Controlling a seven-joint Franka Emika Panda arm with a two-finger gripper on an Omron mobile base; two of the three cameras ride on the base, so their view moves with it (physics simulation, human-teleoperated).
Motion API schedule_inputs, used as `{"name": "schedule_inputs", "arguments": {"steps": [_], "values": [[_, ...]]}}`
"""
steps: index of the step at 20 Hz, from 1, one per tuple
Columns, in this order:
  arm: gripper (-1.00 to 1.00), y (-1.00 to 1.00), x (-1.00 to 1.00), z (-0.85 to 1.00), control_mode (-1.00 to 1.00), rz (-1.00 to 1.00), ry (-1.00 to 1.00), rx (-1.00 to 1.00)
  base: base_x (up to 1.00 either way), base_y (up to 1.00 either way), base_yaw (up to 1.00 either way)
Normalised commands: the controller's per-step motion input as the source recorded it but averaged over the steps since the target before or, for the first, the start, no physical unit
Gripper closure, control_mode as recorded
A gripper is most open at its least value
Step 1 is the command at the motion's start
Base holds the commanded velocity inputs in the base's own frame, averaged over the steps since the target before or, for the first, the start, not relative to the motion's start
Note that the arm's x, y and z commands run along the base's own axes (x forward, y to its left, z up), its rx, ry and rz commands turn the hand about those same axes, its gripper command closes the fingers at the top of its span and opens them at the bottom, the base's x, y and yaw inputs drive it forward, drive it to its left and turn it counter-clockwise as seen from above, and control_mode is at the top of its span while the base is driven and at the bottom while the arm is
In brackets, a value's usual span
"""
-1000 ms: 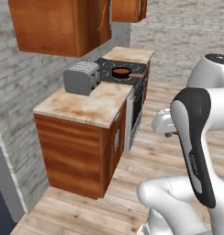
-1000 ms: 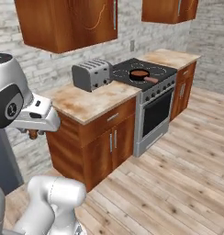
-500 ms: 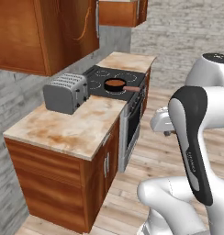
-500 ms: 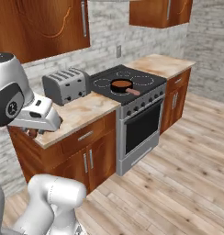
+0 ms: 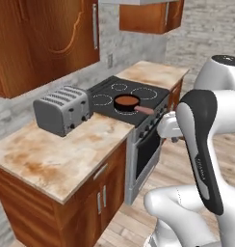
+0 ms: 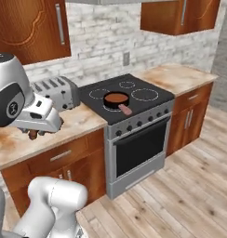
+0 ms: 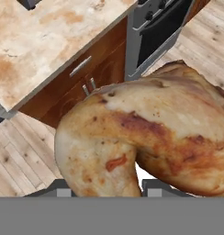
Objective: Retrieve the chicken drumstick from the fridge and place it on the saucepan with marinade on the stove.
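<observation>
- Wooden base cabinets (image 5: pixel 85 202) with a marbled countertop (image 5: pixel 61 154) run along the brick wall; they lie on both sides of the stove (image 6: pixel 134 135), so the carried load must cross over them or pass in front.
- The stove stands at the middle of the counter run, its black cooktop facing up to take the pan.
- A steel four-slot toaster (image 5: pixel 61 110) sits on the countertop just beside the cooktop's left edge.
- The saucepan with marinade (image 6: pixel 116 99) rests on the near left burner ring, handle pointing toward the room, open side up and ready to receive the meat.
- The chicken drumstick (image 7: pixel 146 137) is carried in front of the cabinets, well apart from the saucepan; judged, the transport step is under way and placing is not yet done.
- The gripper (image 7: pixel 102 188) grasps the chicken drumstick: its two fingertips (image 7: pixel 58 189) stand apart at either side of the meat's lower end, clenched onto it.
</observation>
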Motion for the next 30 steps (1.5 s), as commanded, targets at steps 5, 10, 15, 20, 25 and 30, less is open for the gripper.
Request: {"name": "schedule_inputs", "arguments": {"steps": [5, 10, 15, 20, 25, 30], "values": [[1.00, 0.00, 0.00, 0.00, 1.00, 0.00, 0.00, 0.00, 0.73, -0.85, 0.49], [1.00, 0.00, 0.00, 0.00, 1.00, 0.00, 0.00, 0.00, 0.79, -0.84, 0.49], [1.00, 0.00, 0.00, 0.00, 1.00, 0.00, 0.00, 0.00, 0.75, -0.86, 0.49], [1.00, 0.00, 0.00, 0.00, 1.00, 0.00, 0.00, 0.00, 0.48, -0.91, 0.39], [1.00, 0.00, 0.00, 0.00, 1.00, 0.00, 0.00, 0.00, 0.27, -0.15, 0.07], [1.00, 0.00, 0.00, 0.00, 1.00, 0.00, 0.00, 0.00, 0.49, -0.39, 0.30]]}}
